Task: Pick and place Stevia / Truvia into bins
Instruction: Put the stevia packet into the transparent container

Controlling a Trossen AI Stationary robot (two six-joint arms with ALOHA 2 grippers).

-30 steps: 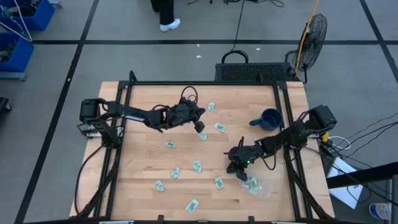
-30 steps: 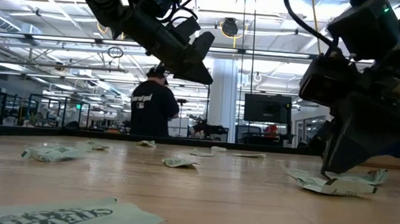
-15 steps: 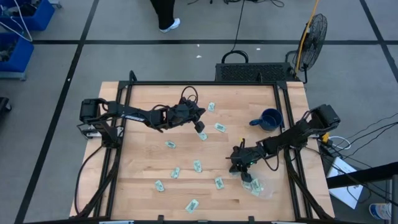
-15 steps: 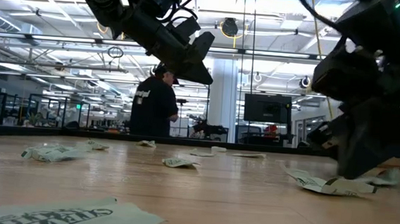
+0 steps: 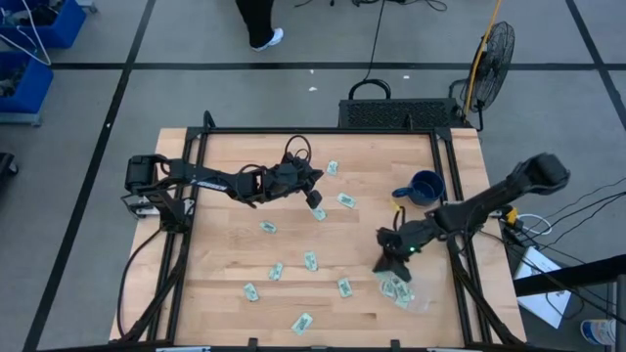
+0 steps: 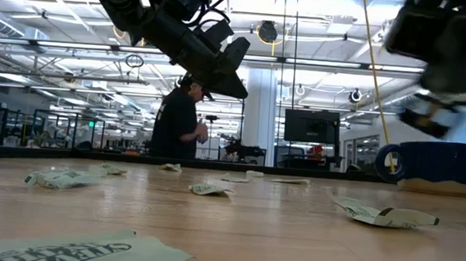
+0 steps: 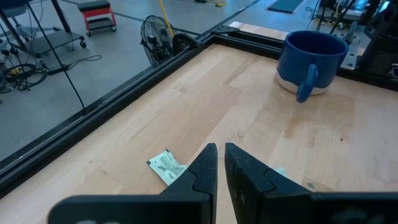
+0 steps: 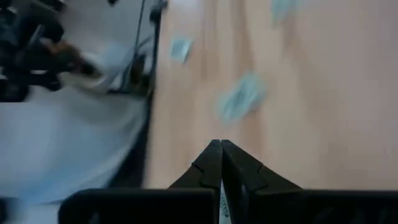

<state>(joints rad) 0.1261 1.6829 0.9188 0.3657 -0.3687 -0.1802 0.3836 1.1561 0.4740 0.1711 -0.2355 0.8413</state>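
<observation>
The table is pale wood, planked, smooth with a soft sheen, edged by a matt black metal frame. The sachets look like thin crinkled paper, matt. The mug is glossy blue, ceramic by its look. The bin is clear plastic. Each claw is matt black plastic, smooth-faced.

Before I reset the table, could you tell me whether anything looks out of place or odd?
The sachets lie scattered loose across the wooden table, several crumpled, one curling up off the surface. A blue mug stands among them. Nothing looks spilled or broken.
</observation>
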